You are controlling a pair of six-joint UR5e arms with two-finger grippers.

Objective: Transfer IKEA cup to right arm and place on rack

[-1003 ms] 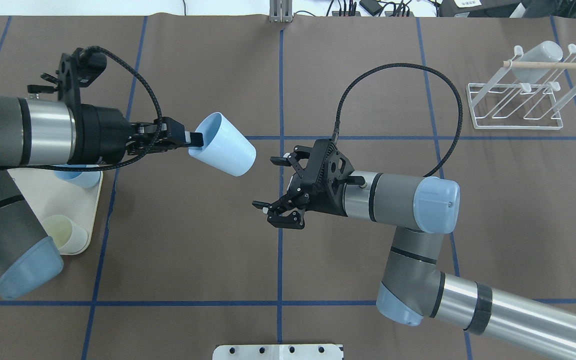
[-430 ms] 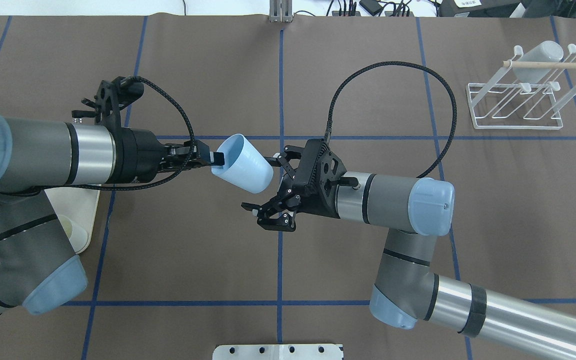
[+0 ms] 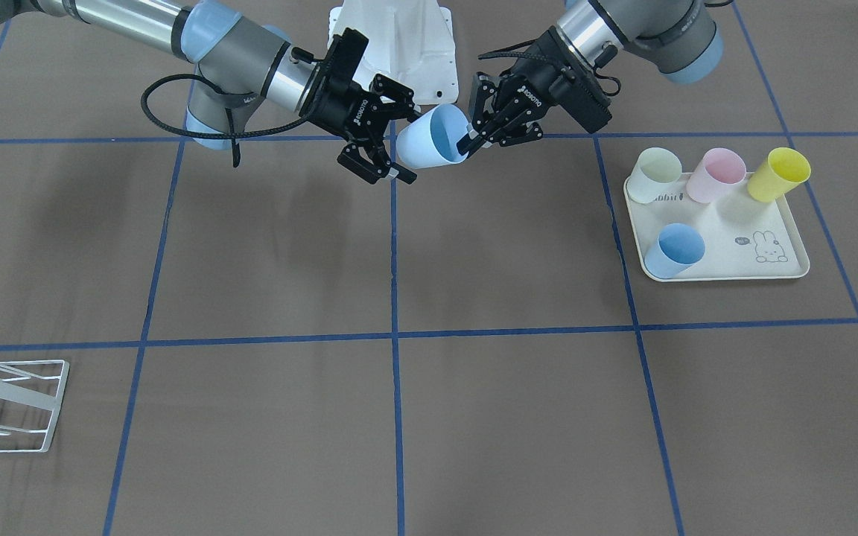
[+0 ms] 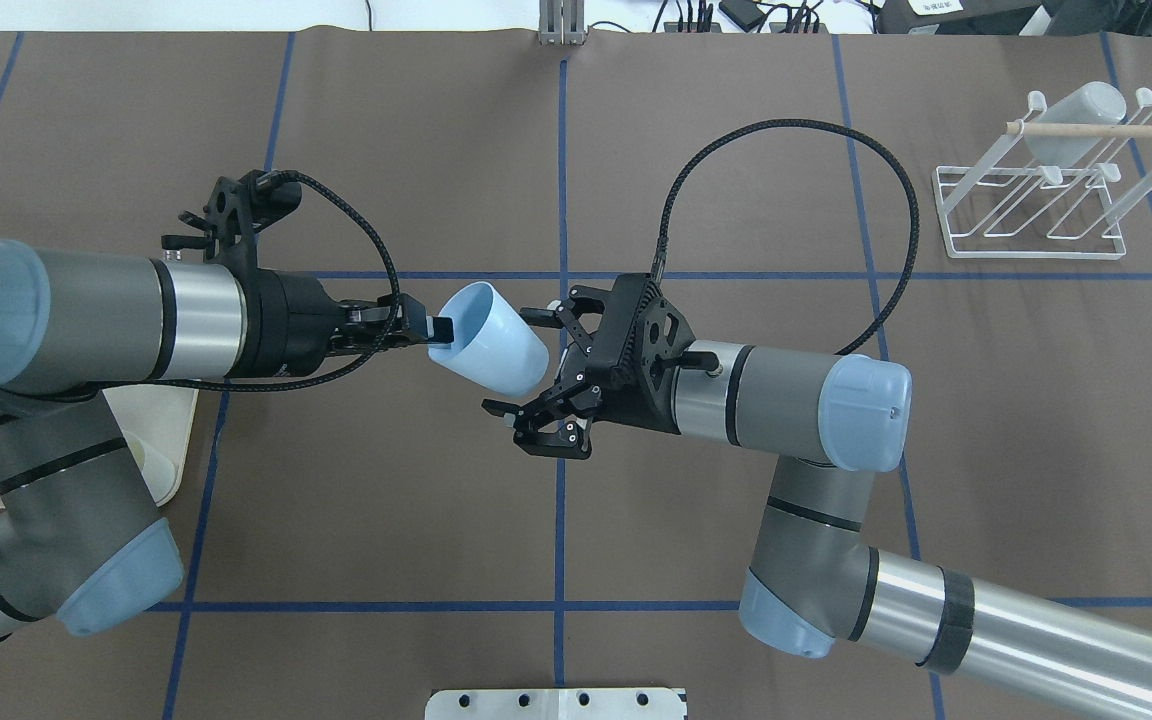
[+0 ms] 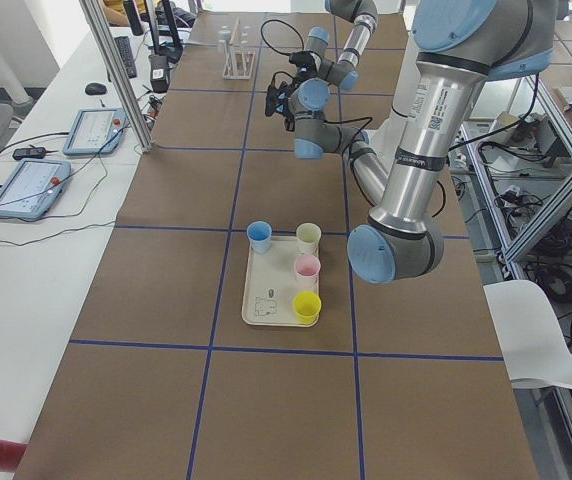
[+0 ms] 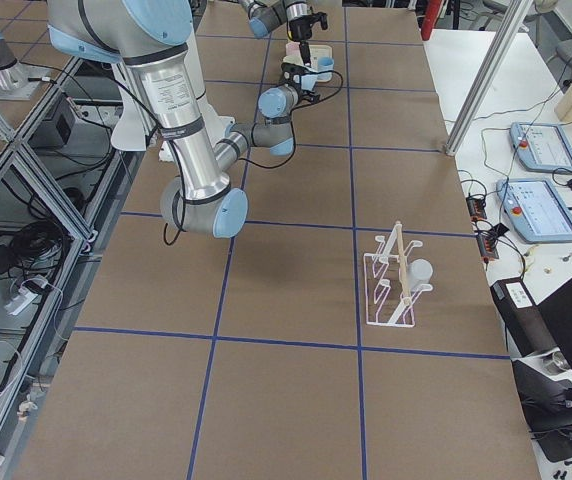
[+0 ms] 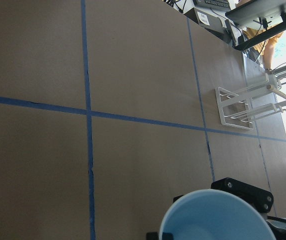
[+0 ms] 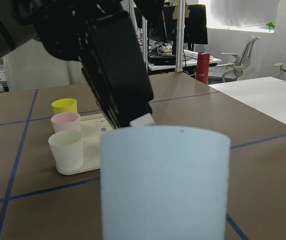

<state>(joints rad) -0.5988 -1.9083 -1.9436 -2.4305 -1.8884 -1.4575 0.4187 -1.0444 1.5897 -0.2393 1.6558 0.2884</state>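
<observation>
Your left arm (image 4: 86,315) and right arm (image 4: 786,395) are grey, with brushed-silver sections and pale-blue joint caps. Behind the black left gripper (image 4: 439,332) and right gripper (image 4: 509,360), braided black cables (image 4: 786,123) loop from each wrist.

I'm looking in on a robotics lab: robot arms (image 4: 796,400) over a surface (image 4: 386,130) papered brown and gridded with blue tape (image 4: 561,520), teach pendants (image 5: 28,187) on a white side desk (image 5: 6,260), an aluminium post (image 5: 118,75), monitors (image 8: 195,22) and office chairs (image 8: 235,67) in the background.
</observation>
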